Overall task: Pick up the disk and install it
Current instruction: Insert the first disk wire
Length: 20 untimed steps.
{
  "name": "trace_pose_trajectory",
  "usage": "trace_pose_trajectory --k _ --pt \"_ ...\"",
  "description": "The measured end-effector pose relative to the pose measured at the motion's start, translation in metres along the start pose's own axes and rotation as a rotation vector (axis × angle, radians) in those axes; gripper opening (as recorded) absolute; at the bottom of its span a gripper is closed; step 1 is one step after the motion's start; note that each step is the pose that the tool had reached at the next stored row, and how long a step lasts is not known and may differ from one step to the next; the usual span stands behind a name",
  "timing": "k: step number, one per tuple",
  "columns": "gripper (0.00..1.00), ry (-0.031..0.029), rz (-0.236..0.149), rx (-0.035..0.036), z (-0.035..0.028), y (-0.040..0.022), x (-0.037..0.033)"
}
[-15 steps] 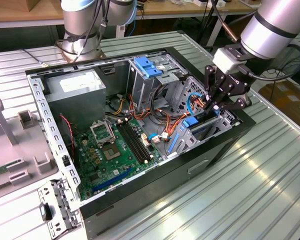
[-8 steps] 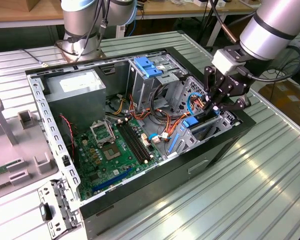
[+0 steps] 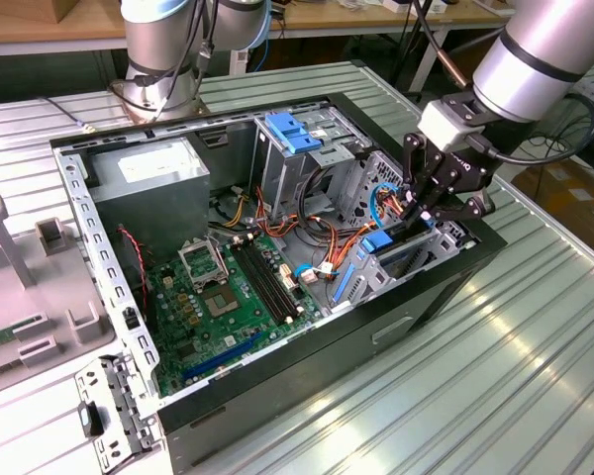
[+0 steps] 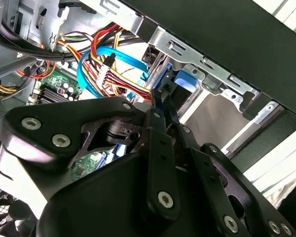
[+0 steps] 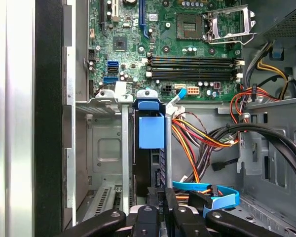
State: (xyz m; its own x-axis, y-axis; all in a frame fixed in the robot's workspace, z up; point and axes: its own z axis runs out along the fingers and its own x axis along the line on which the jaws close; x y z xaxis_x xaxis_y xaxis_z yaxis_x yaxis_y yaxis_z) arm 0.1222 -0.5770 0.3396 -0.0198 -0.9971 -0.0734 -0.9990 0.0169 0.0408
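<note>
The disk (image 3: 394, 253) stands on edge in a metal bay at the case's corner on the exterior view's right, its blue tab (image 5: 151, 132) facing up. Blue rails run along its dark body. My gripper (image 3: 423, 220) hangs just over the disk's end nearest the case wall. In both wrist views the black fingers (image 4: 158, 113) lie close together, and the gripper (image 5: 163, 196) is almost shut, most likely with something thin between its tips. The disk's blue end (image 4: 185, 81) sits right beyond the gripper (image 4: 163, 101). I cannot tell whether the tips touch it.
The open computer case (image 3: 445, 287) lies on a ribbed metal table. Inside are a green motherboard (image 3: 213, 297), a grey power supply (image 3: 148, 183), a blue-topped drive cage (image 3: 292, 134), and blue, red and orange cables (image 5: 202, 143) beside the bay. A grey fixture (image 3: 20, 287) stands on the exterior view's left.
</note>
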Motion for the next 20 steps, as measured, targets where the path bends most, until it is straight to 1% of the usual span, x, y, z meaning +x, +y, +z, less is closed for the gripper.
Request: trace_pose_trajectory --k 2,3,5,8,9,13,14,15,16,18,20 --pt "0.18 -0.0001 0.0 0.0 0.0001 0.0 0.0" --pt "0.25 0.0 0.0 0.0 0.0001 0.0 0.0" --pt "0.25 0.0002 0.0 0.0 -0.0005 0.0 0.0" --pt "0.25 -0.0001 0.0 0.0001 -0.0064 0.0003 -0.0005" --pt "0.25 0.0001 0.0 0.0001 -0.01 0.0004 -0.0007" --pt "0.25 0.0 0.0 0.0 -0.0186 0.0008 -0.0014" --pt "0.25 0.0 0.0 0.0 -0.0201 0.0008 -0.0015" --pt "0.25 -0.0003 0.0 0.0 -0.0203 0.0008 -0.0015" --pt "0.25 -0.0019 0.0 -0.0002 -0.0203 0.0008 -0.0015" --pt "0.24 -0.0077 0.0 -0.0023 -0.0197 0.0008 -0.0016" --pt "0.24 -0.0103 0.0 -0.0059 -0.0181 0.0004 -0.0015"
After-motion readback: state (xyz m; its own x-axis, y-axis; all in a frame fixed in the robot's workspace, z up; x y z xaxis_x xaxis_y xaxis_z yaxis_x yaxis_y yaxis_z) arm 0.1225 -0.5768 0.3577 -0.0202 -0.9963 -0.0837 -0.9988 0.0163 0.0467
